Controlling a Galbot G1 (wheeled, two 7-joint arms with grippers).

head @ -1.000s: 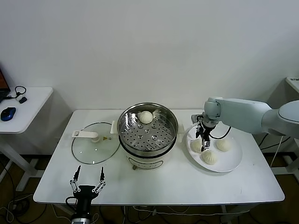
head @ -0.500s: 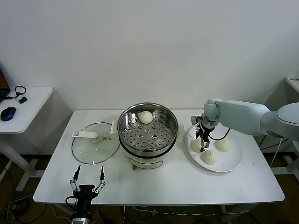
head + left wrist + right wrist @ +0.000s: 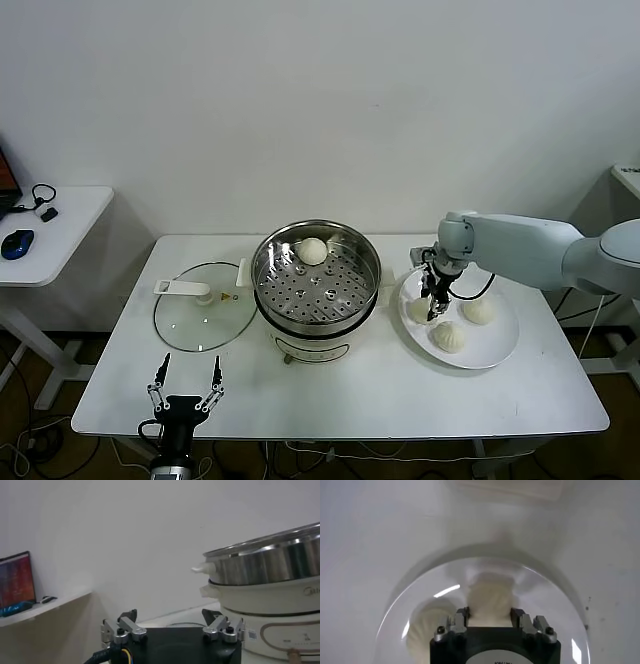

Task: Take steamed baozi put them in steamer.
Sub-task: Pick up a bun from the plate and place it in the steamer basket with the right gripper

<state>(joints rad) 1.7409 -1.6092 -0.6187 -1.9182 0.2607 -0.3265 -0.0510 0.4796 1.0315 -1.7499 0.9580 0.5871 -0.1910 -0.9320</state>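
Note:
The steamer (image 3: pixel 264 288) stands mid-table with one baozi (image 3: pixel 313 251) on its perforated tray, at the back. Three more baozi lie on the white plate (image 3: pixel 492 348) to its right. My right gripper (image 3: pixel 432 312) points down over the plate's left side, its fingers closed against the sides of the left baozi (image 3: pixel 418 311), which rests on the plate. In the right wrist view that baozi (image 3: pixel 489 597) fills the gap at the gripper (image 3: pixel 489 614); another baozi (image 3: pixel 422 627) lies beside it. My left gripper (image 3: pixel 186 378) is parked open at the table's front edge.
The glass lid (image 3: pixel 200 318) with a white handle lies flat left of the steamer. The left wrist view shows the steamer's wall (image 3: pixel 270 565) over its white base, beyond the open gripper (image 3: pixel 170 617). A side table with a blue mouse (image 3: pixel 17 243) stands far left.
My right gripper has closed on the plate's left baozi. The left arm, the steamer and the other baozi have not moved.

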